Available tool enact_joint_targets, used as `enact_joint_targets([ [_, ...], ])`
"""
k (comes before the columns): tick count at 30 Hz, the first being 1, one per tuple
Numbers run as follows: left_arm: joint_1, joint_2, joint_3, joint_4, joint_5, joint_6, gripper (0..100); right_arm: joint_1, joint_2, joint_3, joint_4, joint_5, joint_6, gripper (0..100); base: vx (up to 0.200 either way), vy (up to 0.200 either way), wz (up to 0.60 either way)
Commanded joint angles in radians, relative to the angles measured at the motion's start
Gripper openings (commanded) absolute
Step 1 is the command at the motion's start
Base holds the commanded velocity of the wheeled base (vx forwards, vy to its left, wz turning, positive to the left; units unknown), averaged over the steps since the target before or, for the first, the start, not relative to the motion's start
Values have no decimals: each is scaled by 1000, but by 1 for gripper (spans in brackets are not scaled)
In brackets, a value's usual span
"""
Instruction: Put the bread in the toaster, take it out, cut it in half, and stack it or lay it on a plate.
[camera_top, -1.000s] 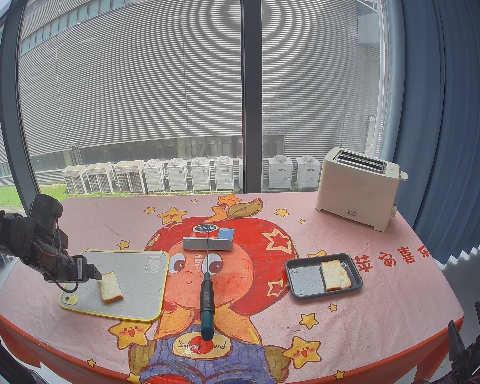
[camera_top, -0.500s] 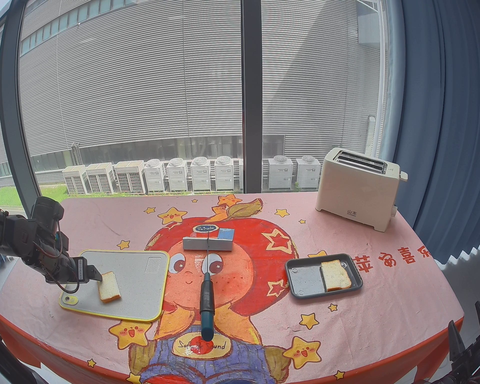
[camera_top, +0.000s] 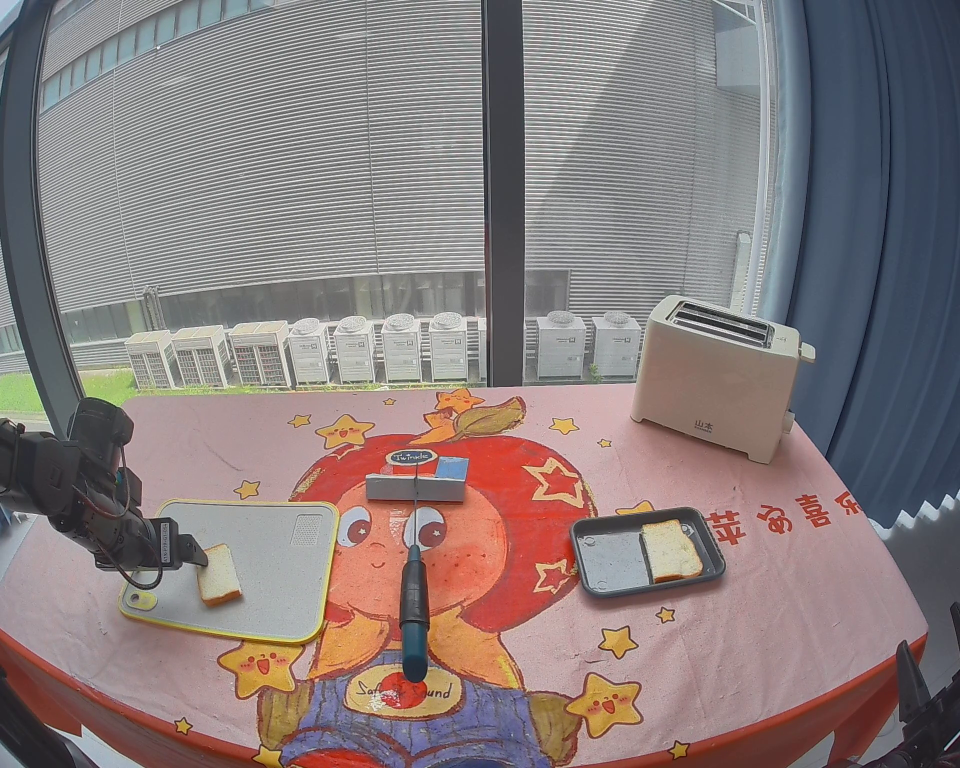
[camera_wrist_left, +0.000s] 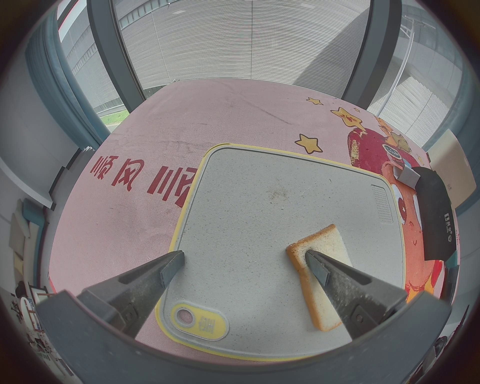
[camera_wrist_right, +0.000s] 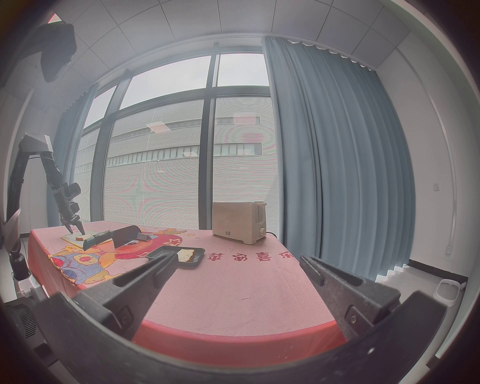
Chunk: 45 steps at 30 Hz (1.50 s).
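A half slice of bread lies on the grey, yellow-rimmed cutting board at the table's left. My left gripper hangs open just over the board, and one fingertip overlaps the bread's near edge. Another half slice lies in the dark plate right of centre. The cream toaster stands at the back right with empty slots. My right gripper is open, low beyond the table's right front corner.
A knife with a teal handle lies in the middle of the table, its blade resting in a grey holder. The tablecloth between board and plate is otherwise bare. A window runs behind the table and a blue curtain hangs at the right.
My left gripper has sunk slightly toward the board. The bread half on the board has turned a little and sits closer to the fingertip. The right arm is still.
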Motion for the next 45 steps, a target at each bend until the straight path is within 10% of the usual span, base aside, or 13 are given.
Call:
enact_joint_targets([
  [1, 0, 7, 2, 3, 0, 0, 100, 0, -10, 15, 0, 1, 0, 100, 0, 0, 0],
  [7, 0, 7, 6, 3, 0, 6, 100, 0, -10, 15, 0, 1, 0, 100, 0, 0, 0],
  [8, 0, 8, 6, 3, 9, 6, 0, 0, -10, 15, 0, 1, 0, 100, 0, 0, 0],
  [45, -17, -131, 5, 1, 17, -3, 0, 0, -10, 15, 0, 1, 1, 100, 0, 0, 0],
])
